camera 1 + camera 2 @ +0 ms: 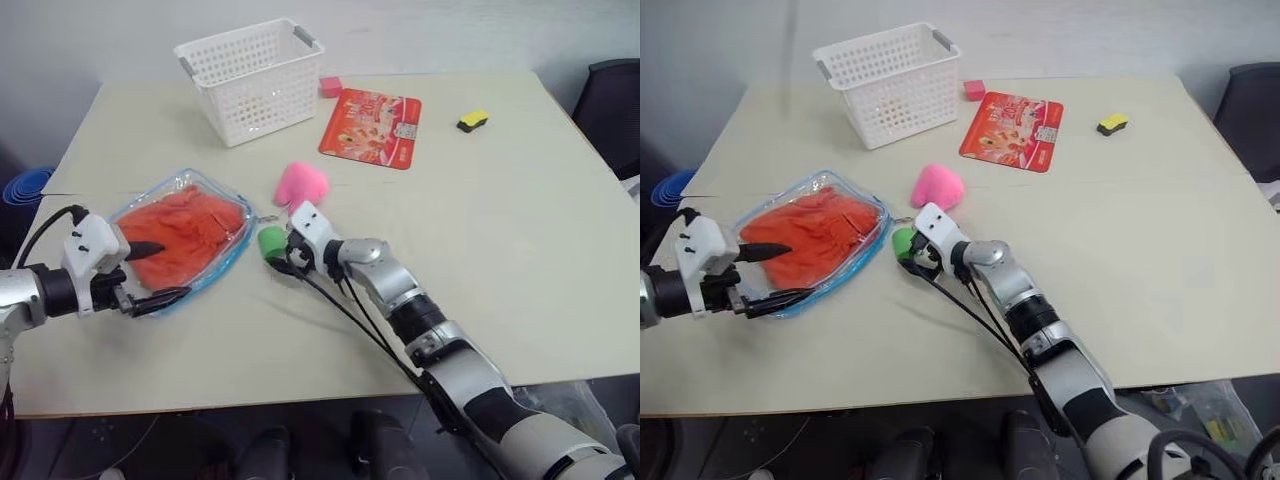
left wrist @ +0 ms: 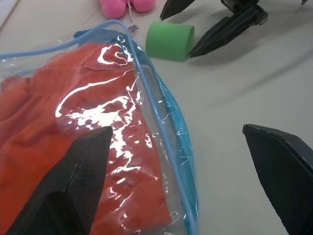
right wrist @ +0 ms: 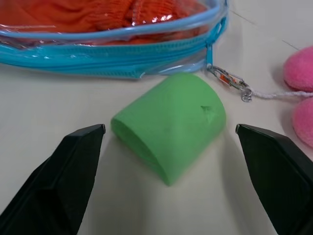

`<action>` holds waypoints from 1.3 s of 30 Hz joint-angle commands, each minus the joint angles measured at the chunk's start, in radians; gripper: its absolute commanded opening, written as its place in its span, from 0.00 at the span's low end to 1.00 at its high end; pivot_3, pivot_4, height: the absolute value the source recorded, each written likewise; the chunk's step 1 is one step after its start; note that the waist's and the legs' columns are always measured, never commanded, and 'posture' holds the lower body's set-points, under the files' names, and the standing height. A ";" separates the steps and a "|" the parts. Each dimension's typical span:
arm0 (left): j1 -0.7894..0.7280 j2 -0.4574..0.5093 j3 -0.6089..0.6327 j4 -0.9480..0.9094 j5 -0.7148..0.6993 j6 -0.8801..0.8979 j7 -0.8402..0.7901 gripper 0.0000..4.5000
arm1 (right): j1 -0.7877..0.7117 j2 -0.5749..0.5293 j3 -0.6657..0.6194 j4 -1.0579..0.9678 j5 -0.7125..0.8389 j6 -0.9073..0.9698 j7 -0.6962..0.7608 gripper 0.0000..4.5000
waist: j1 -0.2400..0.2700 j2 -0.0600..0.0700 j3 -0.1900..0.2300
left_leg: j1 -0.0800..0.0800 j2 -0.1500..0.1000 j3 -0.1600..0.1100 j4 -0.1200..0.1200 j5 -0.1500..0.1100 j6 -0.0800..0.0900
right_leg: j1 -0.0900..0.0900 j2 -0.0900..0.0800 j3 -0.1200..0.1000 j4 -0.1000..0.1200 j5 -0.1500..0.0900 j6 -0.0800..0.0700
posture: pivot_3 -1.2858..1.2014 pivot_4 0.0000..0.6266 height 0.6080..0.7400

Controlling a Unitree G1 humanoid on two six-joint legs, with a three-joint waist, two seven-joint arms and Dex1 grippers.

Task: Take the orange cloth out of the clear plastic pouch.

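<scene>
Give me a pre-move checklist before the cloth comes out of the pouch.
1. Left end effector open, at the pouch's near end: ok.
2. Right end effector open: ok.
3. Right end effector aimed at the zipper pull: not ok; the green block lies between its fingers.
4. Cloth inside the pouch: ok.
5. Zipper open: cannot tell.
6. Pink toy clear of the pouch: ok, beside it.
</scene>
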 commanded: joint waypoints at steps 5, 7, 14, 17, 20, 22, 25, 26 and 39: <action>-0.004 -0.013 0.007 -0.044 0.004 -0.014 0.013 1.00 | -0.048 0.022 -0.042 0.097 -0.013 -0.095 -0.015 0.72 | -0.004 0.000 0.000 | 0.000 0.000 0.001 0.001 0.001 -0.001 | -0.001 0.000 0.001 0.003 0.000 0.000 | 0.52 0.24 1.00; -0.006 -0.017 0.005 -0.048 0.003 -0.012 0.014 1.00 | -0.049 0.023 -0.050 0.093 -0.012 -0.102 -0.007 0.58 | -0.004 0.000 0.000 | 0.000 0.000 0.001 0.001 0.001 -0.001 | -0.001 0.000 0.002 0.003 0.000 0.000 | 0.52 0.24 1.00; -0.036 -0.037 -0.042 -0.087 -0.015 0.002 0.016 1.00 | -0.007 -0.004 -0.083 0.004 0.006 -0.074 -0.005 0.20 | -0.002 0.000 0.000 | 0.000 0.000 0.001 0.001 0.001 -0.001 | -0.002 0.000 0.002 0.003 0.000 0.000 | 0.52 0.24 1.00; -0.074 -0.061 -0.091 -0.131 -0.035 0.021 0.019 1.00 | 0.058 -0.064 -0.127 -0.141 0.025 -0.019 -0.008 0.20 | 0.005 0.000 0.000 | -0.001 0.000 0.001 0.001 0.001 -0.001 | -0.002 0.000 0.002 0.003 0.000 0.000 | 0.52 0.24 1.00; -0.155 -0.117 -0.171 -0.187 -0.068 0.059 0.033 1.00 | 0.153 -0.181 -0.211 -0.356 0.058 0.099 -0.020 0.20 | 0.027 -0.001 0.000 | -0.004 -0.002 -0.002 0.002 0.001 0.000 | -0.002 -0.002 0.002 0.003 0.000 0.000 | 0.52 0.24 1.00; -0.251 -0.196 -0.249 -0.216 -0.101 0.100 0.057 1.00 | 0.235 -0.311 -0.318 -0.487 0.075 0.182 -0.038 0.20 | 0.050 0.000 0.000 | -0.009 -0.004 -0.004 0.004 0.002 0.001 | -0.005 -0.004 0.001 0.003 0.000 0.000 | 0.52 0.24 1.00; -0.359 -0.297 -0.351 -0.217 -0.087 0.110 0.074 1.00 | 0.336 -0.483 -0.457 -0.546 0.067 0.260 -0.089 0.20 | 0.070 -0.001 0.000 | -0.014 -0.008 -0.010 0.009 0.001 0.003 | -0.004 -0.004 0.001 0.003 0.001 0.001 | 0.52 0.24 1.00; -0.400 -0.336 -0.382 -0.203 -0.079 0.109 0.083 1.00 | 0.370 -0.542 -0.503 -0.536 0.063 0.266 -0.102 0.20 | 0.069 -0.001 0.000 | -0.014 -0.009 -0.009 0.009 0.001 0.004 | -0.004 -0.004 0.001 0.002 0.001 0.001 | 0.52 0.24 1.00; -0.585 -0.518 -0.575 -0.020 0.023 0.003 0.000 1.00 | 0.488 -0.703 -0.800 -0.245 0.197 0.261 -0.182 0.35 | 0.034 -0.002 0.000 | -0.001 0.000 0.014 0.002 0.004 0.004 | -0.003 0.002 0.005 0.003 0.001 0.003 | 0.52 0.24 1.00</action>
